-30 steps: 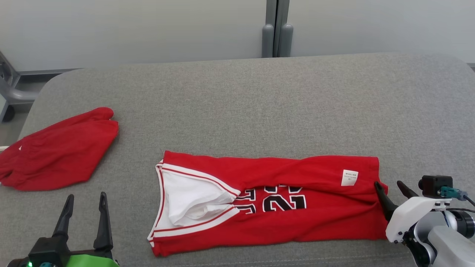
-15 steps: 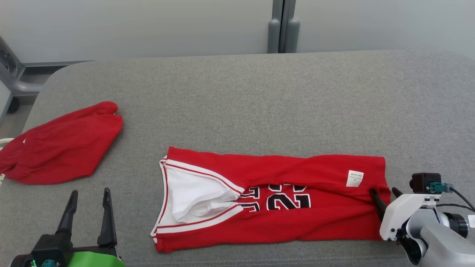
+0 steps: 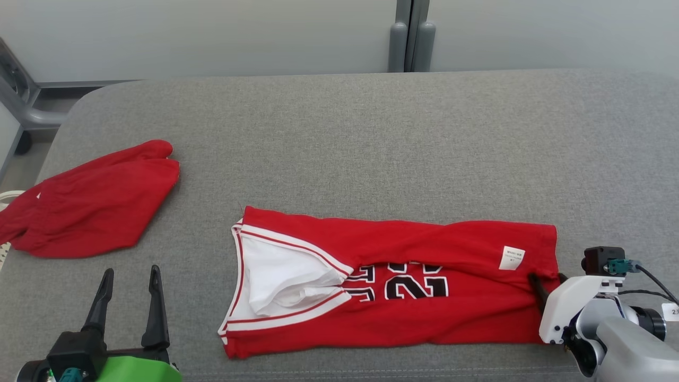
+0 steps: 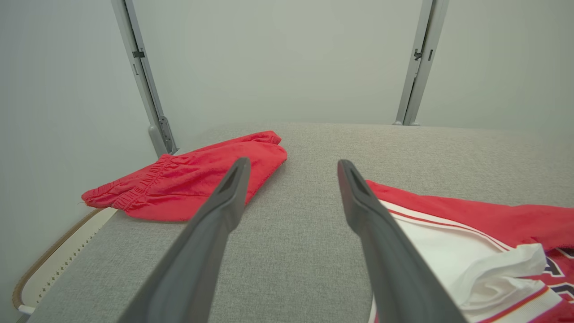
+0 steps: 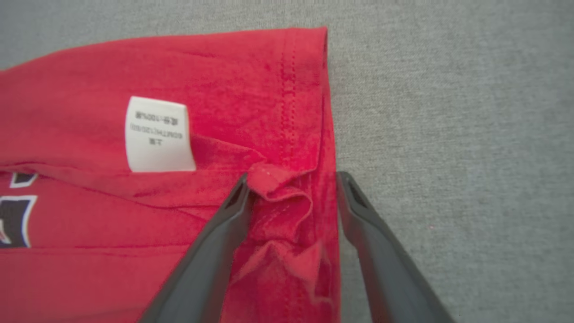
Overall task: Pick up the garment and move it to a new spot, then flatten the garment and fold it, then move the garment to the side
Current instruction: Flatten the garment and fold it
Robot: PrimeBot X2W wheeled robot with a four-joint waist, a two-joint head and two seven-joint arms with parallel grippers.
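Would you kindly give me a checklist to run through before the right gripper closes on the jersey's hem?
1. Hem of the jersey lies between the fingers of the right gripper: ok.
2. Its jaws open: ok.
3. Number of fabric layers between them: cannot tell.
4. Hem lying flat: not ok, rumpled.
5. The left gripper open, clear of the jersey: ok.
6. The red shorts apart from the jersey: ok.
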